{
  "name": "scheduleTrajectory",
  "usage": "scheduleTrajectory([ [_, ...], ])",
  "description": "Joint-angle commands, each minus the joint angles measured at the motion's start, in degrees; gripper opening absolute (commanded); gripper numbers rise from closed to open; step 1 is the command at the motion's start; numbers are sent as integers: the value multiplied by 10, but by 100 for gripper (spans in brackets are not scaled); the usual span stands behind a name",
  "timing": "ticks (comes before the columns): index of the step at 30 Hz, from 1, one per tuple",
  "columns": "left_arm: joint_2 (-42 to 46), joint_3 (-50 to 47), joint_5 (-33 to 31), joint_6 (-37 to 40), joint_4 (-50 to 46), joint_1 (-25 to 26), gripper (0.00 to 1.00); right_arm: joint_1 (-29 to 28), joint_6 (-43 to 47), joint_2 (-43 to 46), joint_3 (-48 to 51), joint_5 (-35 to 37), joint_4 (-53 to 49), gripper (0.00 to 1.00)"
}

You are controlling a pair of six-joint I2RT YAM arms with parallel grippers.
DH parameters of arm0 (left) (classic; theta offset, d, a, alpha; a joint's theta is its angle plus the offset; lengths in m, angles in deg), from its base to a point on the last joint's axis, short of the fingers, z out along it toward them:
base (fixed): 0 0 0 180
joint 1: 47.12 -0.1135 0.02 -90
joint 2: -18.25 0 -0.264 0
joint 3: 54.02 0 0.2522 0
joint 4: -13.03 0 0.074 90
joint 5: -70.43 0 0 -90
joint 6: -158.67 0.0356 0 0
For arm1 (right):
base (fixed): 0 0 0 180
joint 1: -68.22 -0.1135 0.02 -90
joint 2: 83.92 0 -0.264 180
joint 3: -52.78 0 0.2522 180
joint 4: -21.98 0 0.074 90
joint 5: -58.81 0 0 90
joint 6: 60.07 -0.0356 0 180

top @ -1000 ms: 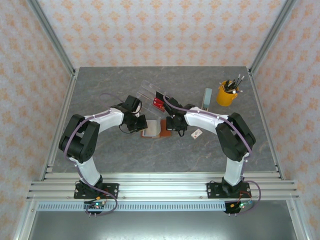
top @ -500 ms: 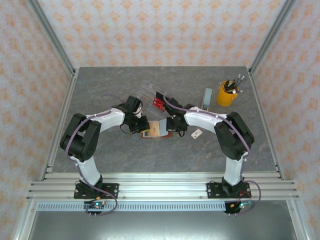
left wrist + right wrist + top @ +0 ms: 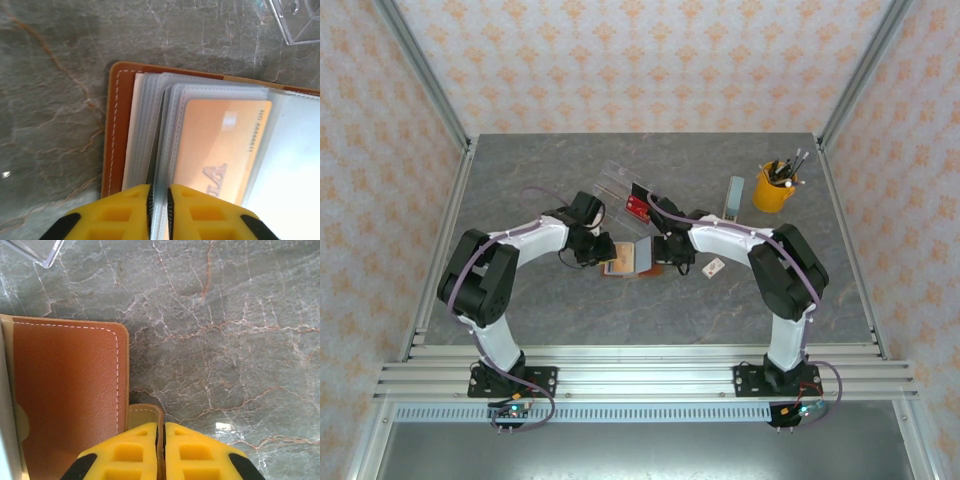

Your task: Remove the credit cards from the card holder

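The leather card holder (image 3: pixel 628 258) lies open on the tabletop (image 3: pixel 520 190) between the two arms, an orange credit card (image 3: pixel 220 150) tucked among its clear sleeves (image 3: pixel 150 125); the card looks light, stiff and slick, best drawn out by whichever edge its pocket leaves open, though the floppy sleeves may drag along. The left jaws are slightly open astride the clear sleeves; the right jaws pinch the holder's leather tab (image 3: pixel 145 416); an acrylic tray (image 3: pixel 612 180), red card (image 3: pixel 638 207) and white tag (image 3: pixel 713 267) sit near, not blocking.

Tan-brown card holder (image 3: pixel 114 130), orange card (image 3: pixel 220 145), grey veined table (image 3: pixel 225 315), yellow cup (image 3: pixel 772 190)
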Motion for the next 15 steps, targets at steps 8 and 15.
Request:
scheduleTrajectory([
  [8, 66, -13, -7, -28, 33, 5, 24, -3, -8, 34, -2, 3, -3, 13],
  [15, 64, -18, -20, -32, 34, 7, 25, -3, -17, 99, -5, 39, -31, 32],
])
